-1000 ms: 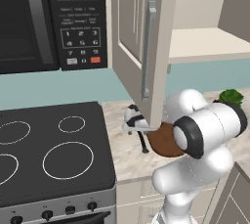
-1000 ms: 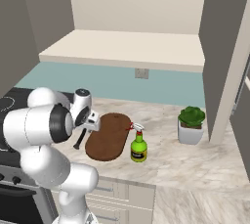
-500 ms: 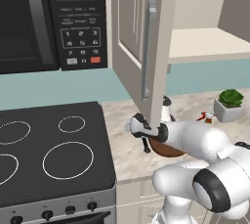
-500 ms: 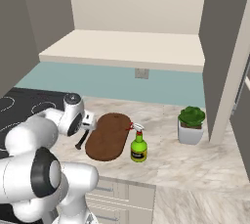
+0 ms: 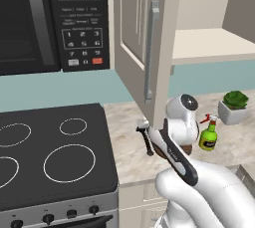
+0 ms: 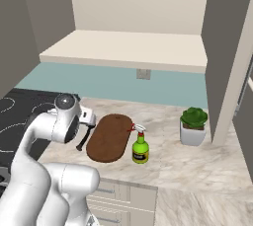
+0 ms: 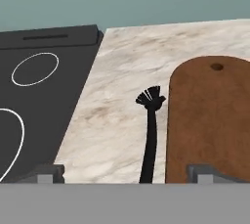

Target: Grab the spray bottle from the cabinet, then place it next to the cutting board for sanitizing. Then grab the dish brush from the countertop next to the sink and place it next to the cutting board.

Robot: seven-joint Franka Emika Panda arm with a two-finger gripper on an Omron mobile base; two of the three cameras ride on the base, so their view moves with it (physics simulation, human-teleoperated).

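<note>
The black dish brush (image 7: 150, 131) lies flat on the marbled countertop (image 7: 122, 66), its bristly head pointing away from me, just left of the brown cutting board (image 7: 210, 120). My gripper (image 7: 127, 176) hovers over the handle end, open, with one fingertip on each side of the brush and not touching it. In the right base view the gripper (image 6: 90, 118) sits above the brush (image 6: 82, 141), left of the cutting board (image 6: 109, 137). The green spray bottle (image 6: 140, 147) stands upright at the board's right edge. The cabinet (image 5: 144, 43) door hangs open above. The sink is out of view.
A black stove top (image 5: 45, 157) borders the counter on the left, with a microwave (image 5: 50, 18) above it. A potted plant (image 6: 193, 126) stands right of the bottle. The open cabinet door's handle (image 5: 151, 53) hangs close above my arm.
My arm has swung its elbow down and back while the hand stays over the brush. Brush, board and bottle have not moved.
</note>
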